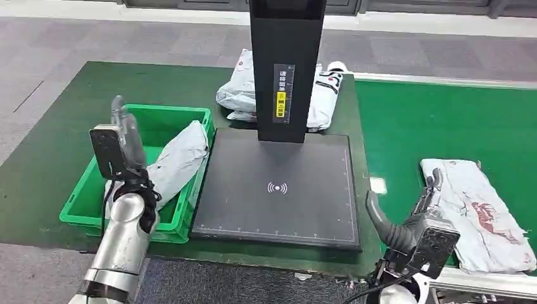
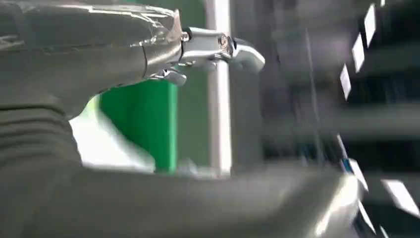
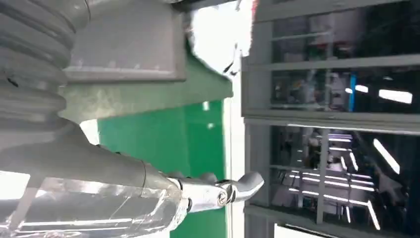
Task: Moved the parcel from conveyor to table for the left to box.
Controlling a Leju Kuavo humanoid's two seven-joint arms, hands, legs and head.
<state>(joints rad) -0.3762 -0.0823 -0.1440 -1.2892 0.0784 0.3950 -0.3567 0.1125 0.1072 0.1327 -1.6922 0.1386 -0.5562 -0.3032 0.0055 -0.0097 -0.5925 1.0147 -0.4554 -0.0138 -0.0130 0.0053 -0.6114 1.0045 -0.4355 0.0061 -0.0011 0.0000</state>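
Note:
A grey-white parcel [image 1: 484,212] with a red print lies flat on the green conveyor belt [image 1: 430,120] at the right. My right hand [image 1: 411,218] hovers at that parcel's near left edge; its thumb is spread wide from the fingers [image 1: 434,183] and it holds nothing. The right wrist view shows this hand [image 3: 124,188] with fingers extended. My left hand [image 1: 123,142] is raised above the green box [image 1: 164,117], fingers pointing up and holding nothing. A grey parcel [image 1: 177,158] leans inside the box against its right wall. The left wrist view is blurred, with the left hand [image 2: 148,54] stretched out.
A black scanner plate [image 1: 278,190] with a tall black post [image 1: 285,69] stands between box and conveyor on the green table mat. More grey parcels [image 1: 323,98] are piled behind the post. Grey floor lies beyond the table's far edge.

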